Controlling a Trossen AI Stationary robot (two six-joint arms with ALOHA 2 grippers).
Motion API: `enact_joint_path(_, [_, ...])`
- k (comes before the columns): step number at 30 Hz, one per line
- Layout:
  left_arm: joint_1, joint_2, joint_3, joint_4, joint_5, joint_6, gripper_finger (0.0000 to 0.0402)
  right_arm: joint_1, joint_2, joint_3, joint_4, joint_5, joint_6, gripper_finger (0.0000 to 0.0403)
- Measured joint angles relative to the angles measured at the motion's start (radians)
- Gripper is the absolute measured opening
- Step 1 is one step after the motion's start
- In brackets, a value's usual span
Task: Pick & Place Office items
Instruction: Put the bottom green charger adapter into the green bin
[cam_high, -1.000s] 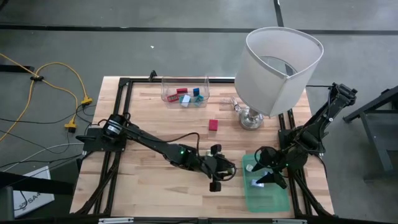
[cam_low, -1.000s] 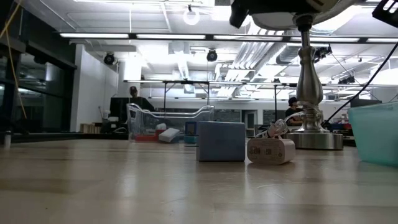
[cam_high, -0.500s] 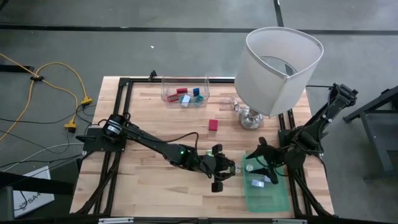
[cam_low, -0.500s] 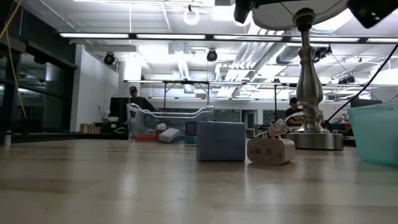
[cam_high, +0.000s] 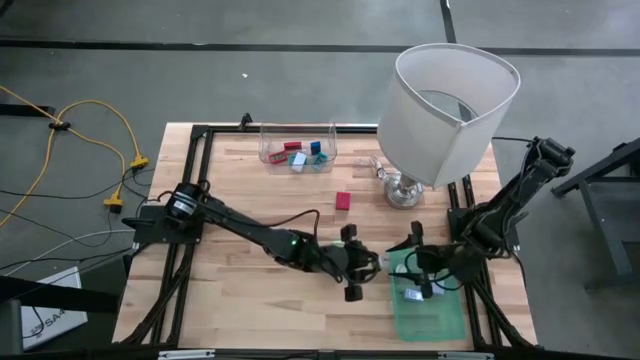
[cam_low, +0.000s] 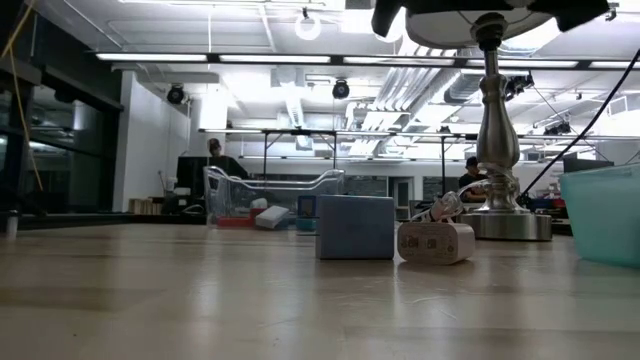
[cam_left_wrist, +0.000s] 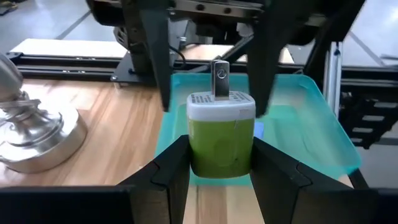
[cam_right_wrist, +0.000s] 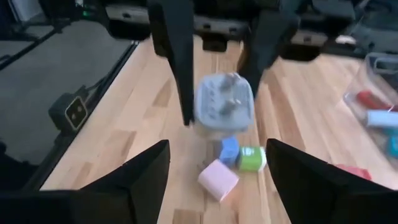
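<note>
The left gripper (cam_left_wrist: 221, 163) grips a green-and-white charger block (cam_left_wrist: 221, 134), jaws closed on its sides, at the near edge of the teal tray (cam_left_wrist: 323, 134). The right gripper (cam_right_wrist: 217, 168) faces it with jaws wide apart. Step in hand appears to be a handover. Next move calls for closing the right gripper on the block, then releasing the left. Remaining items lie in the clear bin (cam_high: 298, 146), in the teal tray and on the bench (cam_high: 240, 190).

No legible text is appearing in any view, except the large letters "SA" on the white box at the lower left of the high view. The green charger block (cam_left_wrist: 221, 140) is showing small print on its white top face, too small to read. The beige plug (cam_low: 435, 241) on the table is carrying faint markings, and these are also staying unreadable.
</note>
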Motion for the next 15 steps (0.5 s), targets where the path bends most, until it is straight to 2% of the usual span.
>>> enact_joint_path(15, [0.007, 0.0, 0.0, 0.055, 0.001, 0.069, 0.0138, 0.0, 0.0, 0.0, 0.13, -0.001, -0.08, 0.0229])
